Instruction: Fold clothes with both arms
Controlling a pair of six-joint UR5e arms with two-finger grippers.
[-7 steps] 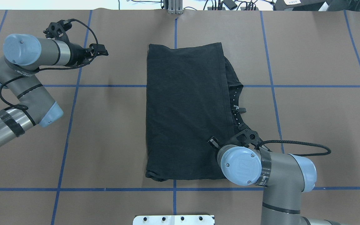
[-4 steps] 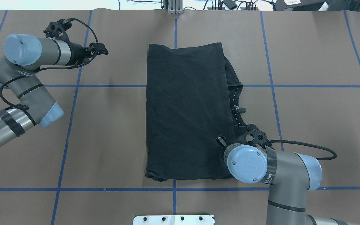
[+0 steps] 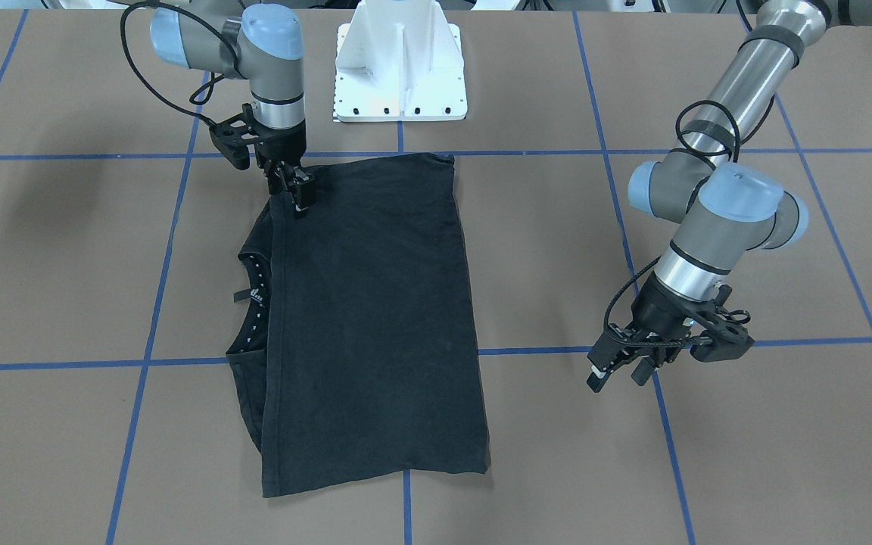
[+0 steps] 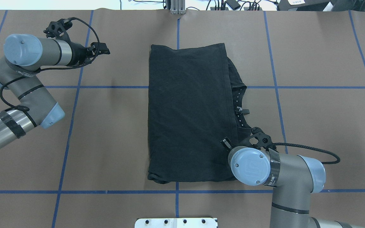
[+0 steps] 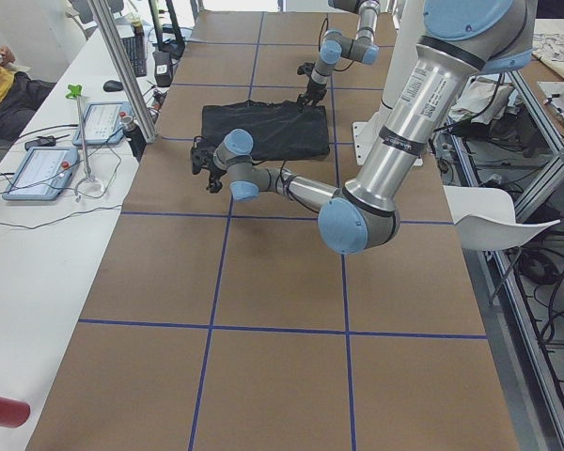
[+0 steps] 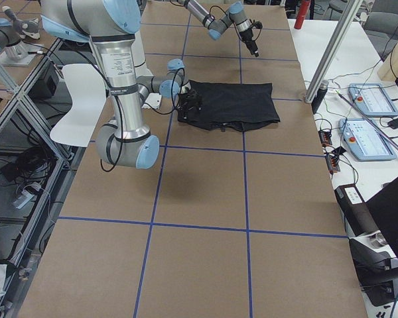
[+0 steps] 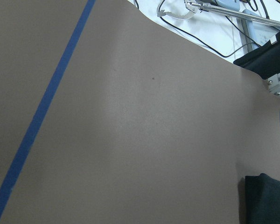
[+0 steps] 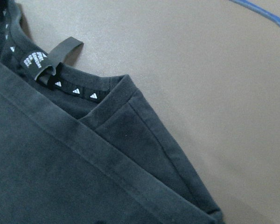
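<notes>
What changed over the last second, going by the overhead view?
The right gripper shifted slightly toward the robot's right, at the near right corner of the folded black T-shirt. No grasp or release shows; its jaws are still open. The T-shirt lies as before, and the left gripper stays off the cloth, jaws open.
</notes>
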